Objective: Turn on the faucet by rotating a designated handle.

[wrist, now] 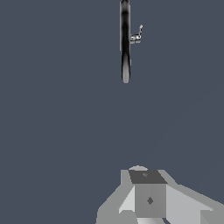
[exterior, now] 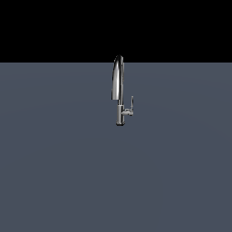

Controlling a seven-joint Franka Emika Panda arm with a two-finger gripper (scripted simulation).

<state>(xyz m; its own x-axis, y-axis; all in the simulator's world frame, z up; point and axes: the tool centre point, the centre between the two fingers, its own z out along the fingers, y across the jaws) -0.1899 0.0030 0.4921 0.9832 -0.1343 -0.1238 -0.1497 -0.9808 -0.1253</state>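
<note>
Your claw (wrist: 148,199) is well short of the faucet (exterior: 118,90).
Its opening can't be told; the handle (exterior: 131,105) sticks sideways, free to reach.

- My gripper (wrist: 148,197) is cut off by the wrist view's edge; I can't tell how its jaws stand.
- Ahead of it, the faucet (wrist: 125,39) runs out of frame.
- The handle (wrist: 139,34) is too small for detail.
</note>
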